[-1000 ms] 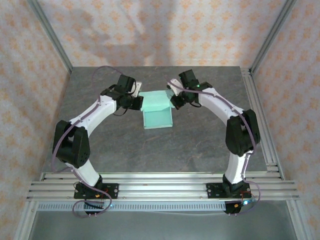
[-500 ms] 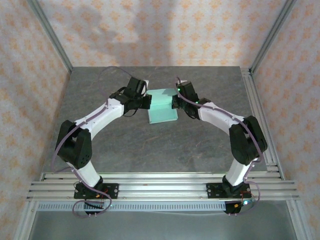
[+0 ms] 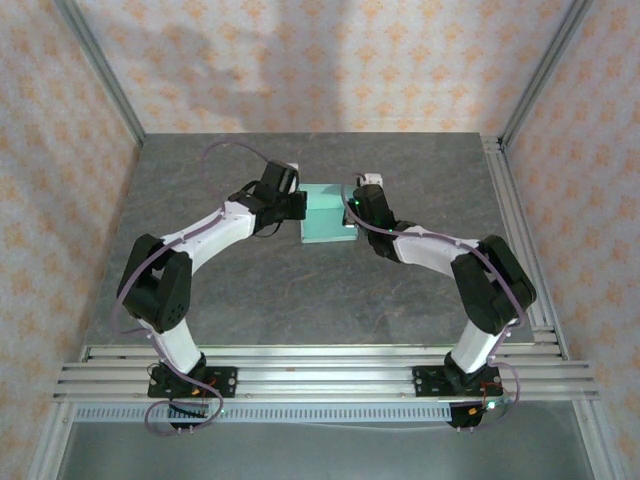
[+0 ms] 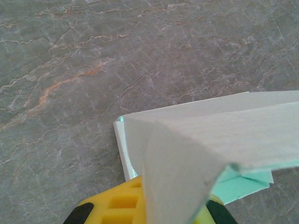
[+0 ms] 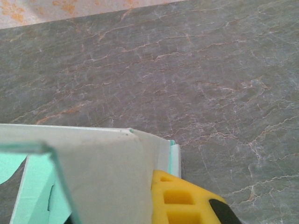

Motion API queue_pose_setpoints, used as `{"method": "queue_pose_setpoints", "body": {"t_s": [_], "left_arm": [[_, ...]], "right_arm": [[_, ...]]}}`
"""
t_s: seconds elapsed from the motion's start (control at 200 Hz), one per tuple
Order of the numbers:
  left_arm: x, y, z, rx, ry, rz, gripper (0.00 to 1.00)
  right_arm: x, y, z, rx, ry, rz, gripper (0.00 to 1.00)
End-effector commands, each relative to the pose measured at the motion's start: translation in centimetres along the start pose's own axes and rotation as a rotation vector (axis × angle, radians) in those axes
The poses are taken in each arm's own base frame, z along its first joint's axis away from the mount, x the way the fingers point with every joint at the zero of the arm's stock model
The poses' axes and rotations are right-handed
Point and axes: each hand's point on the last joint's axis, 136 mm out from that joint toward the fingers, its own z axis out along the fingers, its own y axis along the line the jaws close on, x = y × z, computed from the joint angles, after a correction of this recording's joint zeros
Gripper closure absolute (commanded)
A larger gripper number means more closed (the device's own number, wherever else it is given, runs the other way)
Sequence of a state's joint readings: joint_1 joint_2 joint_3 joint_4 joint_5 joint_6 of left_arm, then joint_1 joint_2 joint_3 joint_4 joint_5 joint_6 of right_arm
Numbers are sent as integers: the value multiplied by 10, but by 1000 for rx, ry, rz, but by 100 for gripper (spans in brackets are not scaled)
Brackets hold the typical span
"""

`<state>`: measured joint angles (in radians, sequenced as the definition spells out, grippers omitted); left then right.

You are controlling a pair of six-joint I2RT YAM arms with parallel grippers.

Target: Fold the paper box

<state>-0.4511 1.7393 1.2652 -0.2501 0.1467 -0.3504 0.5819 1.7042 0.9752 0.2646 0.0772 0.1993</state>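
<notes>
Centrally over the grey marbled worktop (image 3: 300, 290), the mint-green paper box (image 3: 328, 213) is held between two arms, in the far half. The left tool (image 3: 299, 205) is clamped on the box's left edge and the right tool (image 3: 351, 209) on its right edge. Up close, pale card lies across each yellow finger (image 4: 117, 207). One folded panel forms a ridge above green flaps beneath. Whether the box touches the surface cannot be told. Bare worktop spreads on every side, with the aluminium rails (image 3: 520, 240) at the near edge and the patterned walls (image 3: 330, 60) well apart from the box.
</notes>
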Motion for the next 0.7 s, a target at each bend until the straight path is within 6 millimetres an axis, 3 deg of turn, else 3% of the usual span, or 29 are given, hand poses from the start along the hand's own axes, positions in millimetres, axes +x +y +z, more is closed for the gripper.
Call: {"method": "queue_pose_setpoints", "body": {"t_s": [0.0,0.696], "left_arm": [[12,-3,12,-2,5,-32,100],[33,4,26,-61,-7,-65,100]], "right_arm": [[-35,21,-7,-70,-168,58,100],[5,15,-9,-60,-212,-1,100]]}}
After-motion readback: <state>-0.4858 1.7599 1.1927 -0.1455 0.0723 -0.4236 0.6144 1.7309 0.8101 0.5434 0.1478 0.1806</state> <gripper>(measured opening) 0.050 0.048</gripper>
